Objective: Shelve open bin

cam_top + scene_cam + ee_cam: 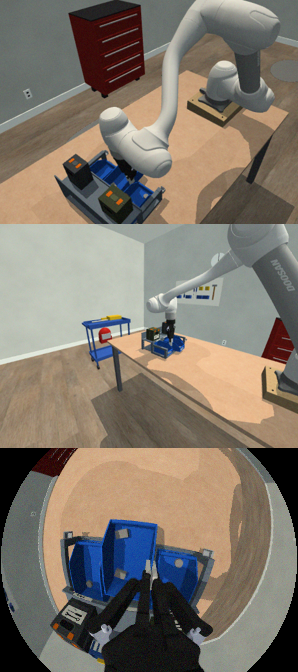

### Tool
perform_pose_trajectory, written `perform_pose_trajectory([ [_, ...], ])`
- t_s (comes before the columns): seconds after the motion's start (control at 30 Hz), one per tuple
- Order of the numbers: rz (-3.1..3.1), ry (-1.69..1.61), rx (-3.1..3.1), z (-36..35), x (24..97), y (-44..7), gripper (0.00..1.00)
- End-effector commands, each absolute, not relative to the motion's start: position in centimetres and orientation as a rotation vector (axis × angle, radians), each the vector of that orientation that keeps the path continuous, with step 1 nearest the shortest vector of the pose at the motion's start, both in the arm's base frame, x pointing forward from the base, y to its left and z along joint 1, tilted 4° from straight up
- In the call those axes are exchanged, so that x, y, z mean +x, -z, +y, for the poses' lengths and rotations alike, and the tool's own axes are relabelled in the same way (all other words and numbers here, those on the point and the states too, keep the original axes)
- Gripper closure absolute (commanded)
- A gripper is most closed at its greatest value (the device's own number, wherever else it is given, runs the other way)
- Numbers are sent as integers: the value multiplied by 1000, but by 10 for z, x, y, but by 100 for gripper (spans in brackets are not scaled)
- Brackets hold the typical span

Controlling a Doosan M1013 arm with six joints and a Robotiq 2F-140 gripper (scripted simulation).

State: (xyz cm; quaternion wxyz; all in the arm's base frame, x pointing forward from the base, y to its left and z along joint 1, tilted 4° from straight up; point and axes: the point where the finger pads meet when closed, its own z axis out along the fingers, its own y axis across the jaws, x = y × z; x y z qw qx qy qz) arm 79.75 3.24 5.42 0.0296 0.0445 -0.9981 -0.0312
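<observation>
My gripper is shut on the right side wall of the middle blue open bin. This bin sits in the row between two other blue bins on the grey shelf. In the wrist view its open front reaches farther out than its neighbours' and it looks slightly nearer to the camera. Small grey parts lie inside it. The left bin and the right bin stand level, fronts out. The arm hides the held bin's front in the top view.
A black box and a green box with orange clips stand on the shelf's upper board. A red drawer cabinet and a blue cart stand off the table. The arm's base is at the table's far end.
</observation>
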Motion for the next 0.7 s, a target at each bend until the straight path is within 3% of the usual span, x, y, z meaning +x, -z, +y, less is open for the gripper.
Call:
perform_pose_trajectory([
  [0.0, -3079, 97, 137, 32, 799, -54, 100],
  [0.67, -3081, 97, 137, 33, 800, -54, 100],
])
